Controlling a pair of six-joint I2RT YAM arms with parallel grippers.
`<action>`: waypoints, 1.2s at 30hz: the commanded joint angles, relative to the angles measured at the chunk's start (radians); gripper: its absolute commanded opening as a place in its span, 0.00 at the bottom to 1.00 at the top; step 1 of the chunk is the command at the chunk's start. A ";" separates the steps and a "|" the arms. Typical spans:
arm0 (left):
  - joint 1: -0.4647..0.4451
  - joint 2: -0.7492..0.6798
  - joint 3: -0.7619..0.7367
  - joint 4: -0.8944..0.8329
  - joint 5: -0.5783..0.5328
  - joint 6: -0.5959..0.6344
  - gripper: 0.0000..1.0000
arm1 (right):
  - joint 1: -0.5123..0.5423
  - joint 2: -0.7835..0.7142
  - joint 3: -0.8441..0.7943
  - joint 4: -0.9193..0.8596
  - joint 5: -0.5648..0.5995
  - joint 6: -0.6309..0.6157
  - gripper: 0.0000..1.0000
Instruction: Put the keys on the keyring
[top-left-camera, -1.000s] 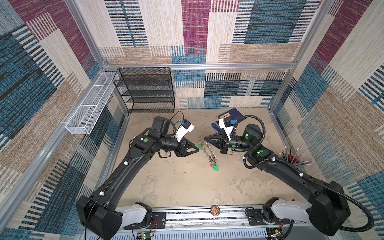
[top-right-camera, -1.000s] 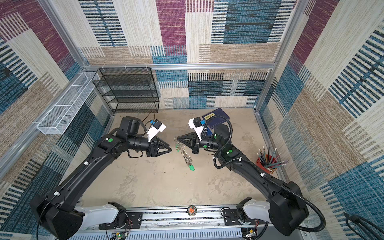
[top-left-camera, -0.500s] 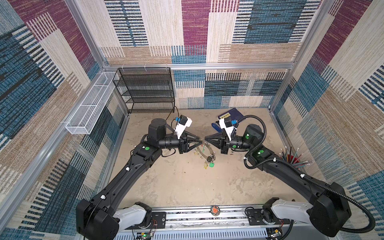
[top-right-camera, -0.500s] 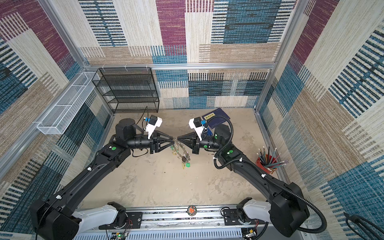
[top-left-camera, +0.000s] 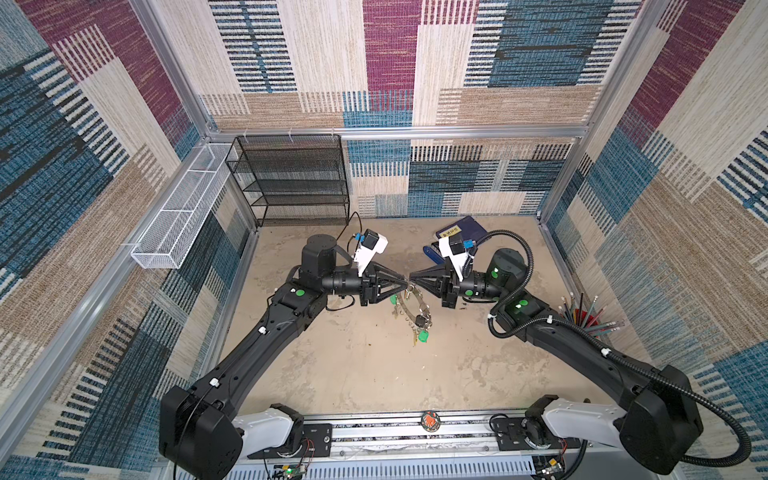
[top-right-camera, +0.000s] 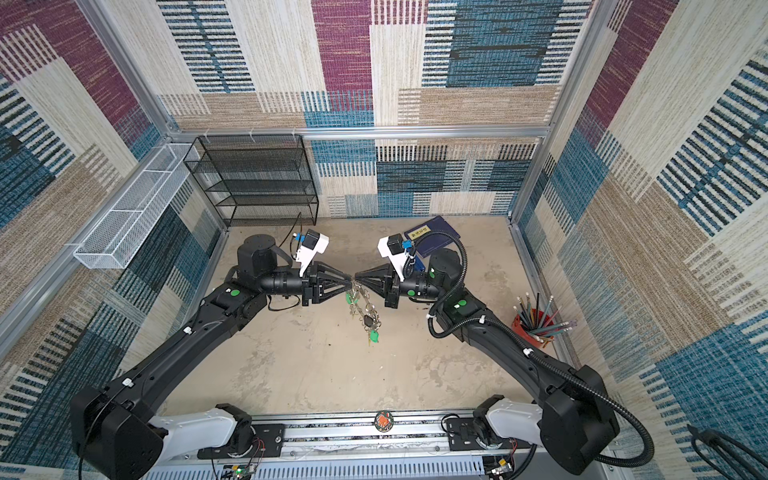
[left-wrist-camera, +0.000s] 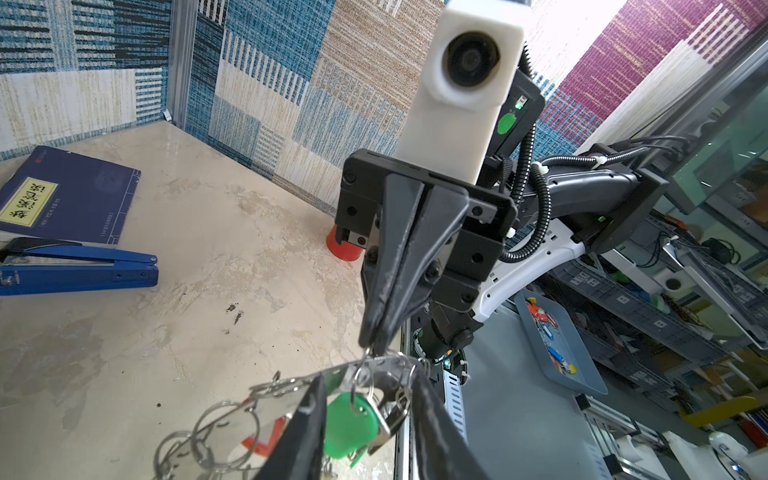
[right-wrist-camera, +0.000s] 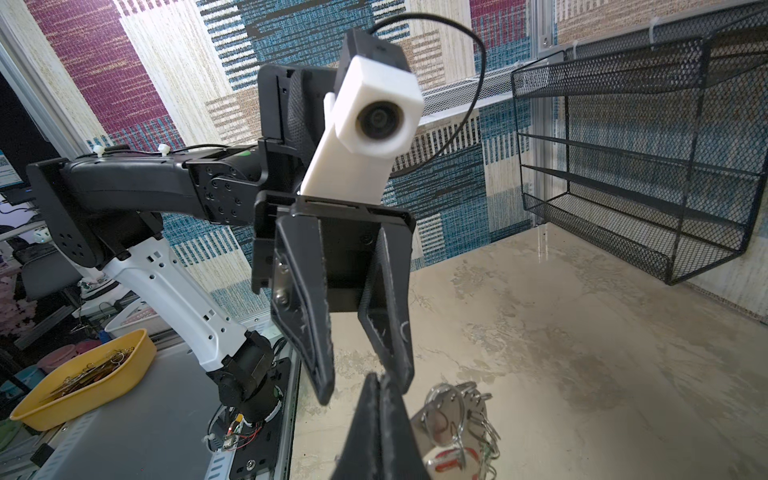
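Meeting tip to tip above the middle of the table, the left gripper and the right gripper appear in both top views with the keyring hanging between and below them, clear of the tabletop. We see the right gripper's jaws pressed together on the upper edge of the keyring, so that the grey disc and its fringe of rings dangle from that pinch; we cannot tell whether the pinch falls on the disc itself or on one of its split rings. We see the left gripper's fingers parted to a moderate gap, one on each side of the disc's rim. A green tag lies between them in the left wrist view, and we cannot tell whether either finger touches it. At the lowest part of the hanging bunch we note the black-tagged key and, just under it, the green-tagged key, both off the table; we cannot tell which split ring carries them. A red tag shows on the disc in the right wrist view. Behind the right gripper lie a blue book and a blue stapler. A red pencil cup stands by the right wall, and a black mesh shelf at the back left.
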 joint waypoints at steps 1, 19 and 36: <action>0.002 0.008 0.019 -0.002 0.025 0.016 0.34 | 0.000 -0.006 0.008 0.050 -0.007 0.003 0.00; -0.002 0.038 0.031 0.000 0.046 0.003 0.27 | 0.000 0.000 0.011 0.053 -0.006 0.007 0.00; -0.018 0.046 0.029 0.009 0.061 -0.019 0.00 | 0.000 0.007 0.014 0.057 -0.003 0.006 0.00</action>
